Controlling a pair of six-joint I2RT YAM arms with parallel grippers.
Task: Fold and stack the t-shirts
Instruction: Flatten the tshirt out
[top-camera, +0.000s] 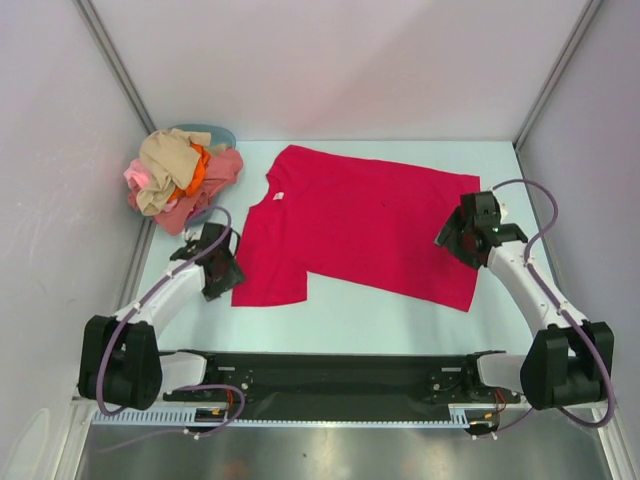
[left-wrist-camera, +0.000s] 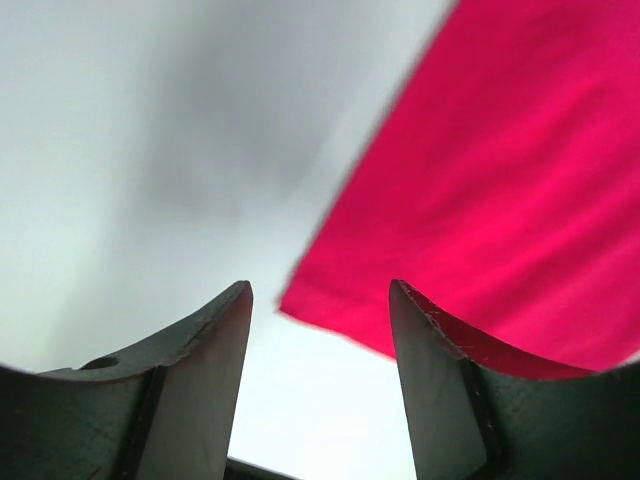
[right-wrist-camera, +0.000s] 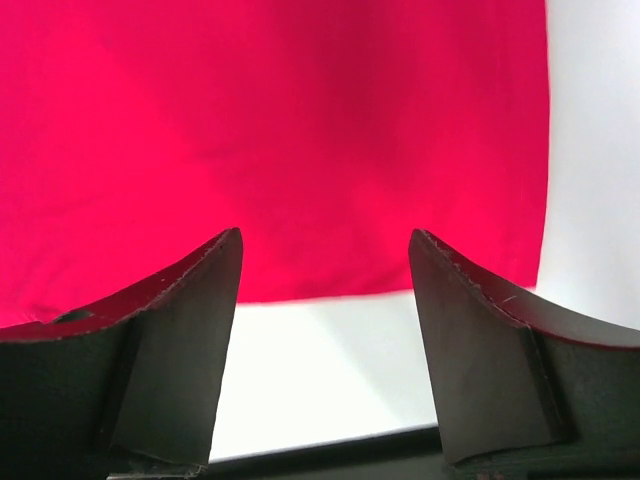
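1. Pale table (top-camera: 360, 320) inside white walls, arm bases at near edge.
2. Flat mid-table, reaching toward right edge: red shirt (top-camera: 370, 220). Collar end toward left edge, hem toward right. Near-left part juts toward near edge; sleeve or folded flap, cannot tell.
3. At far-left corner: pile (top-camera: 180, 175) of crumpled beige, pink and orange shirts, heaped over blue tub (top-camera: 215, 130).
4. Just beside the near-left part: left gripper (top-camera: 218, 262), fingers apart, nothing between. Wrist view: low over bare table, red corner just ahead of tips.
5. Over the hem at the right side: right gripper (top-camera: 462, 232), fingers apart, holding nothing. Wrist view: red edge just past tips.
6. Judged step: lining up for first fold. No fold made, nothing stacked.
7. Handling guess: light, limp, not fragile, no shape of its own. Likely to sag, bunch and drag if lifted at one point.
8. Best hold: pinch edge or corner, one per side. Hem corner for right, shoulder or sleeve edge for left. Lift both together, keep taut.
9. Risk: tips sliding over cloth without catching, or grabbing two layers at the near-left part.
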